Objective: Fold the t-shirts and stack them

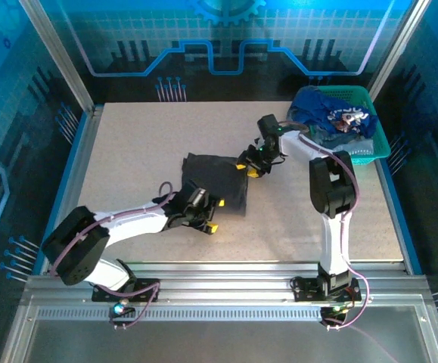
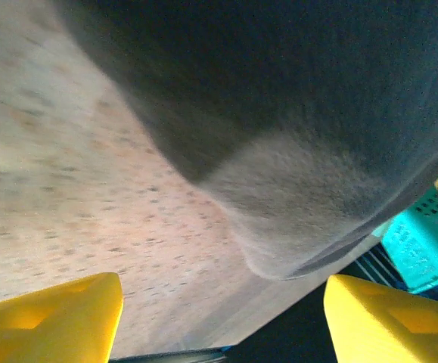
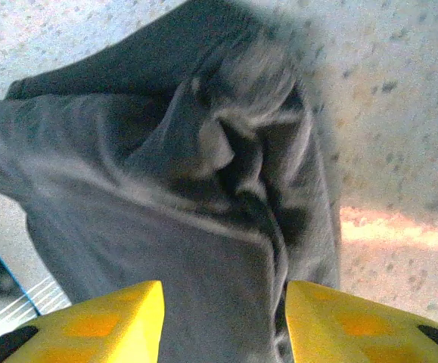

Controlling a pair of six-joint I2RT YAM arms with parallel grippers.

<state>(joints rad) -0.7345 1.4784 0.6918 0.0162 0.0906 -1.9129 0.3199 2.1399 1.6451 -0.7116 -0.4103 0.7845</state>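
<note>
The charcoal t-shirt (image 1: 215, 181) lies in the middle of the table (image 1: 143, 151), folded down to a compact, slightly skewed rectangle, and both arms are right at it. The left gripper (image 1: 215, 215) sits at the near edge of the cloth; in its wrist view the yellow fingers (image 2: 48, 321) stand wide apart with nothing between them, and a rounded fold of the shirt lies just ahead. The right gripper (image 1: 250, 168) hovers at the far right corner, jaws parted over rumpled grey cloth and pinching none of it, as far as the right wrist view shows. So one shirt looks folded, or close to it, though that corner is bunched and may want smoothing. Plenty is left: the royal-blue t-shirt (image 1: 340, 113) is heaped with other cloth in the teal basket (image 1: 377, 144) at the far right, unfolded, and no stack has begun.
</note>
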